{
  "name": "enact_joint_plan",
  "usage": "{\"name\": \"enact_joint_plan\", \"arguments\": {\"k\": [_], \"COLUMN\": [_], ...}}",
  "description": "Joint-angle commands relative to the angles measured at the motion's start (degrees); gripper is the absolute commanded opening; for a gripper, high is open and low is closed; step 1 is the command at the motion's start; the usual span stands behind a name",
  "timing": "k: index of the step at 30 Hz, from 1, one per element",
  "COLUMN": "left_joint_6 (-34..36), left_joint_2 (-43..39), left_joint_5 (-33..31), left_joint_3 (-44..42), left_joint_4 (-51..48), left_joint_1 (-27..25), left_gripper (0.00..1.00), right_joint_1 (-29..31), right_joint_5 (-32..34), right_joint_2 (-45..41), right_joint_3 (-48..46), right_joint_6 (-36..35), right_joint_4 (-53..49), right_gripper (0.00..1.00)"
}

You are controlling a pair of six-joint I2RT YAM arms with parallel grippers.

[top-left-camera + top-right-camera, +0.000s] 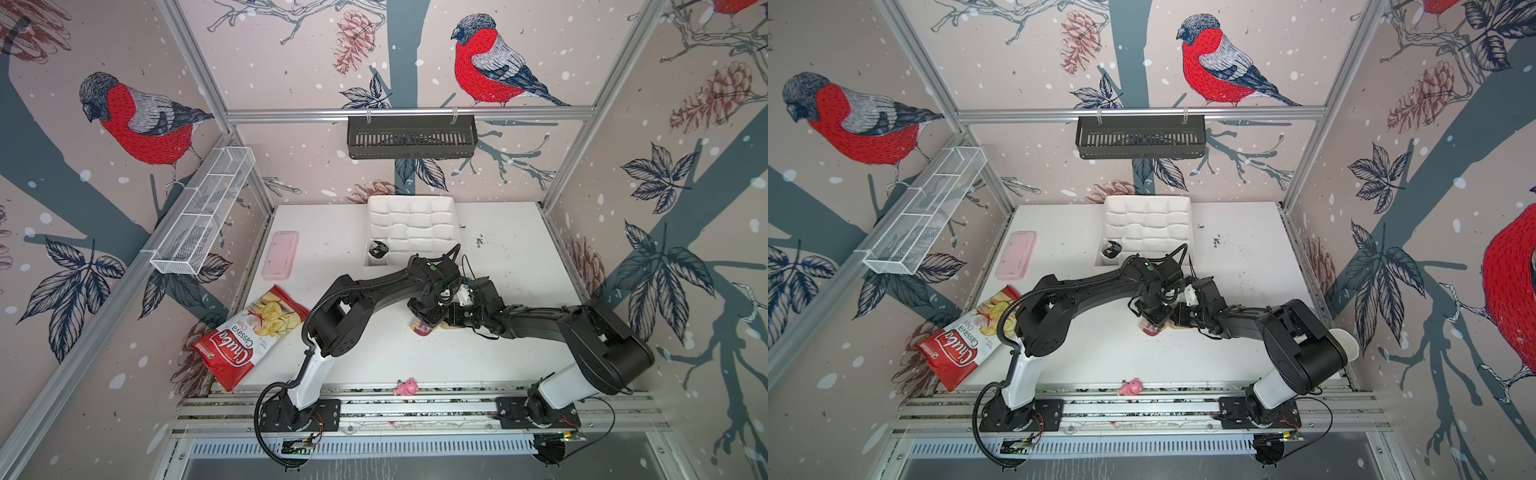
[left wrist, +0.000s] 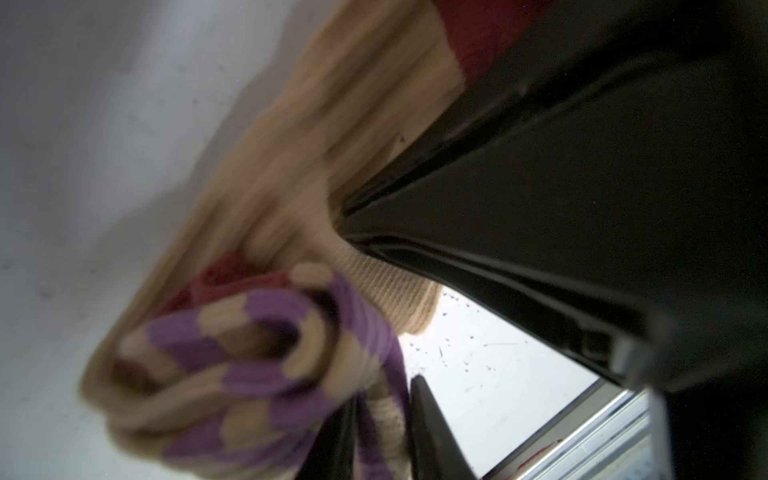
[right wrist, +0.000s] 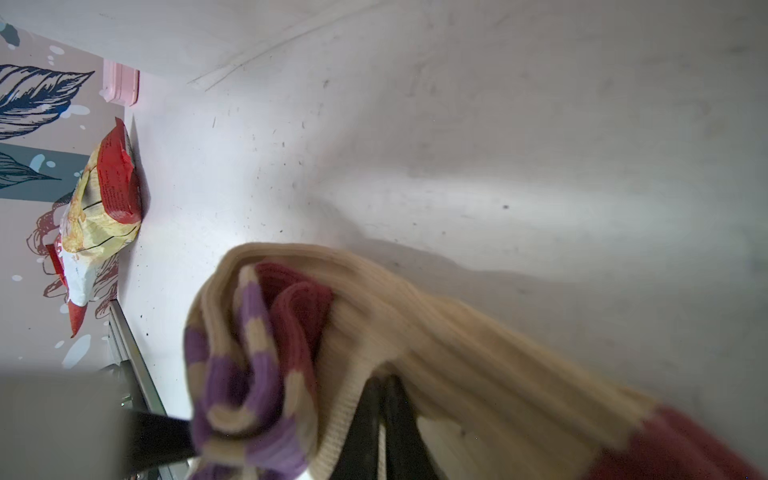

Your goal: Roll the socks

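The task is being judged as roughly half done. The black-grey-white argyle sock (image 1: 379, 249) is being kept as a tight bundle inside the white compartment tray (image 1: 411, 198), in the corner cell at the tray's left end, on its side facing the arm bases, so that sock is being counted as rolled and stowed. The tan sock (image 3: 436, 340) is being worked on the table (image 1: 519, 340) in front of that same side of the tray, a little apart from it, under both tools, which are being seen tip to tip there. Its purple-striped cuff end is being shown curled over on itself with maroon fabric tucked inside. A length of plain tan ribbing and a maroon end are lying unrolled beyond the curl, so the roll is being read as begun but loose and unfinished. The right tool (image 3: 384, 415) is being held nearly closed, with tan ribbed fabric pinched at its tips. The left tool (image 2: 382, 436) is being shown with striped fabric lying between its slightly parted fingers (image 2: 432, 424); whether that fabric is being gripped or let go cannot be told. By this reading, the rest of the tan sock is left to be wound up, and the bundle probably to be set in a free cell of the tray.
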Motion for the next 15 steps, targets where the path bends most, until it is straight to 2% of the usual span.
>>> {"name": "enact_joint_plan", "arguments": {"k": [1, 8, 15], "left_joint_6": [1.08, -3.42, -6.47], "left_joint_2": [0.68, -2.61, -7.00], "left_joint_5": [6.82, 10.85, 13.22], "left_joint_3": [-2.43, -11.63, -16.86], "left_joint_4": [7.46, 19.73, 27.56], "left_joint_1": [1.14, 5.18, 7.36], "left_gripper": [0.24, 0.24, 0.22], "right_joint_1": [0.09, -1.19, -1.80], "right_joint_5": [-0.38, -2.86, -5.15], "right_joint_2": [-0.77, -7.02, -10.49], "right_joint_3": [-0.52, -1.51, -1.82], "right_joint_6": [-1.66, -1.40, -1.44], "right_joint_4": [-3.32, -4.40, -4.64], "right_gripper": [0.10, 0.12, 0.18]}}
